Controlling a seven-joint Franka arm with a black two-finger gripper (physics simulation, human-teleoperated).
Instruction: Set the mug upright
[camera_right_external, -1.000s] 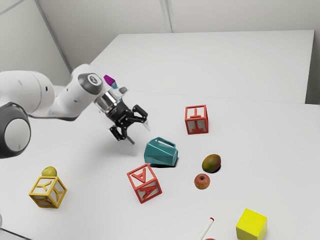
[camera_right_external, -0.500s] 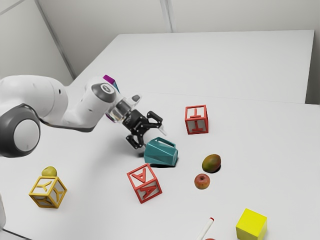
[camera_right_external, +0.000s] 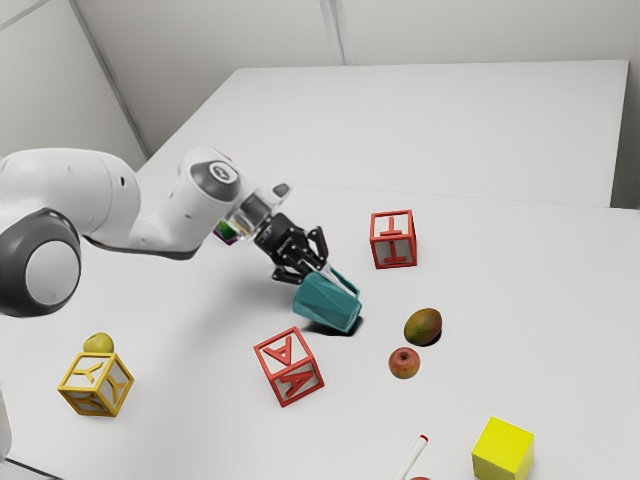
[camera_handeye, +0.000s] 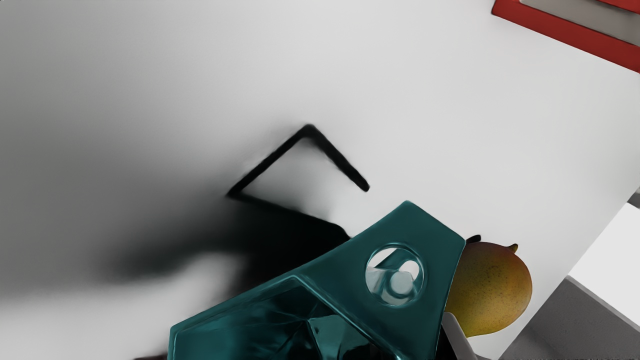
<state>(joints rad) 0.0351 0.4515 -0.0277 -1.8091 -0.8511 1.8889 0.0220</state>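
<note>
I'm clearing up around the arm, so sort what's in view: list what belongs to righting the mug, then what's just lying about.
For the job:
teal mug, tipped over
pincer, at the mug

Lying about:
red A block
second red letter block
mustard Y block
mango
apple
yellow-green fruit
red-tipped marker
yellow cube
partly hidden multicoloured object

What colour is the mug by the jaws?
Teal; the mug shows largest in the wrist view.

Black gripper (camera_right_external: 322, 273) is touching the teal mug (camera_right_external: 327, 304), which is lying tilted. Mango (camera_right_external: 423, 327) is resting just beside the apple (camera_right_external: 404, 363); yellow cube (camera_right_external: 503, 451) is sitting toward the exterior view's right, yellow-framed block (camera_right_external: 96, 385) toward its left.
</note>
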